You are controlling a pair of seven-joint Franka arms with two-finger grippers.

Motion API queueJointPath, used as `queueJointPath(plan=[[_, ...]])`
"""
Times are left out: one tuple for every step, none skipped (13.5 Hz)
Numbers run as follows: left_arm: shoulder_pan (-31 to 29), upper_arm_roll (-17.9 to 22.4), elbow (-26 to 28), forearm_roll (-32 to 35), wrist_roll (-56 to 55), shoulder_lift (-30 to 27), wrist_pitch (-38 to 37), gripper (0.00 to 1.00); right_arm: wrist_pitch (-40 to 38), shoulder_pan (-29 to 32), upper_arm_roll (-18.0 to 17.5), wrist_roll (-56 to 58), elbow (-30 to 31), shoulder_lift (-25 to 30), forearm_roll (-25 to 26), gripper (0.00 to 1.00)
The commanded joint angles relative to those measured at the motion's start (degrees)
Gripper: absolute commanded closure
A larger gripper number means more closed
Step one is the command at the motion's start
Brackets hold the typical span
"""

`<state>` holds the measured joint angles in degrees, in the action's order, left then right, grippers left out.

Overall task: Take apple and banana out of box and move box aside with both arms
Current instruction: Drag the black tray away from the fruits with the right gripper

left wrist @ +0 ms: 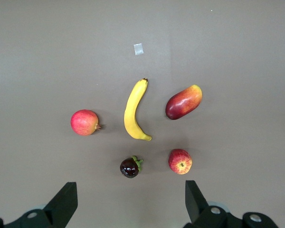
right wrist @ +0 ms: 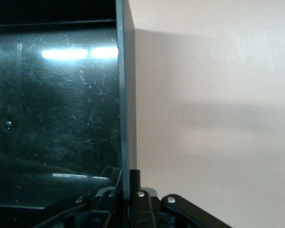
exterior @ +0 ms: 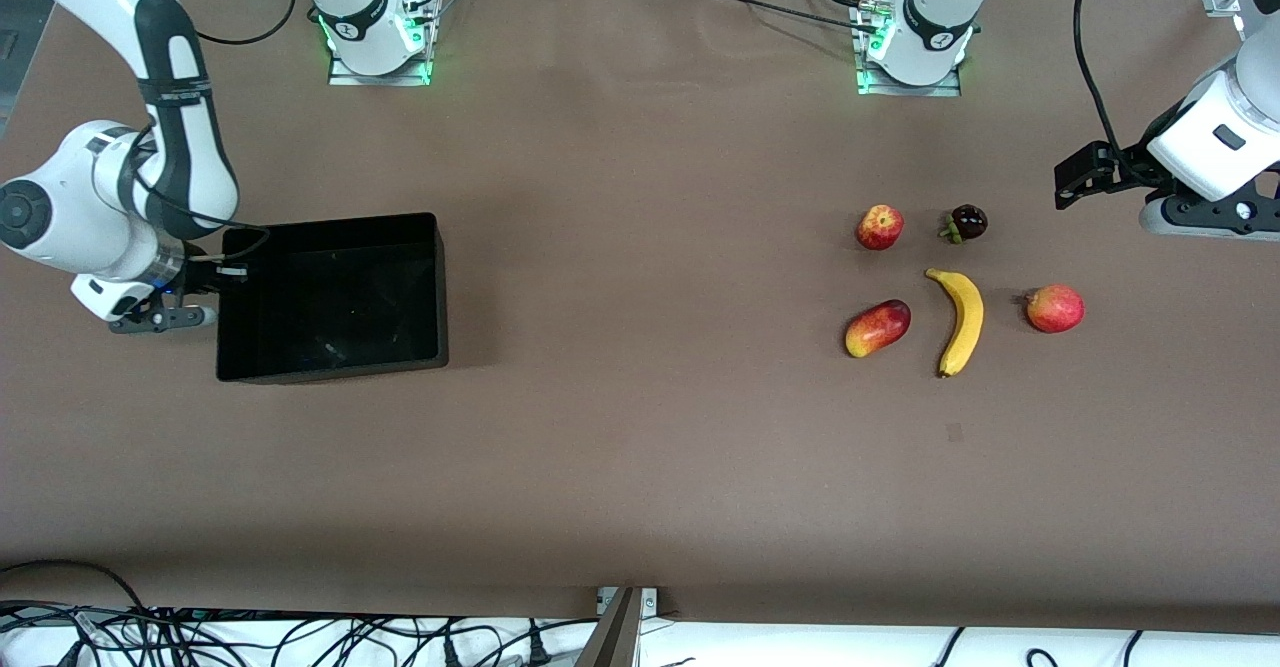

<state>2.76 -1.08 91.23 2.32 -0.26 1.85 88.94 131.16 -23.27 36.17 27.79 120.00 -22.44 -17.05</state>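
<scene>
The right arm (exterior: pixel 150 117) reaches down from its base, elbow bent, its wrist low at the bench. Its right gripper (exterior: pixel 232 272) has its 2 jaws closed on the wall of the box (exterior: pixel 330 297), one inside and one outside. The left arm (exterior: pixel 1215 137) is raised toward its own end of the bench, and the left gripper (left wrist: pixel 128 204) hangs in the air with its 2 jaws spread wide.

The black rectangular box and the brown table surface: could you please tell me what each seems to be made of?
The glossy black rectangular box looks like hard plastic: bright light reflections and fine scratches show on its floor. The brown table surface looks like matte paper or fabric sheeting, uniform and free of glare; which one is unclear.
</scene>
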Motion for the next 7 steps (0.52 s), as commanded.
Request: queueJointPath(plan=[[0.05,-0.32,-0.35,-0.04,-0.71,-0.26,-0.78,0.0,1.55,1.47,-0.66,1.21,0.15,-1.81,-5.36,1.0],[0.05,-0.32,-0.35,-0.04,-0.71,-0.18,-0.78,0.0,2.16,2.08,-0.75,1.21,0.23,-2.08,-5.71,1.0],[-0.03,-0.32,-0.61,-0.13,-0.71,-0.18,-0.78,0.0,2.17,2.09,-0.84,1.3,0.23,-2.43,-6.24,1.0],[-0.04,-0.32,-0.61,-0.13,-0.71,-0.18,-0.87,0.0,2.17,2.09,-1.01,1.39,0.23,-2.43,-6.24,1.0],[-0.04,-0.32,-0.7,-0.04,-0.71,-0.09,-0.79,0.0,2.26,1.92,-1.1,1.39,0.23,-2.43,-6.24,1.0],[-0.04,-0.32,-0.61,-0.04,-0.71,-0.17,-0.78,0.0,2.17,1.57,-1.28,2.17,0.15,-2.43,-6.24,1.0],[-0.04,-0.32,-0.7,-0.04,-0.71,-0.09,-0.78,0.0,2.26,1.56,-2.15,3.75,0.06,-2.43,-6.24,1.0]])
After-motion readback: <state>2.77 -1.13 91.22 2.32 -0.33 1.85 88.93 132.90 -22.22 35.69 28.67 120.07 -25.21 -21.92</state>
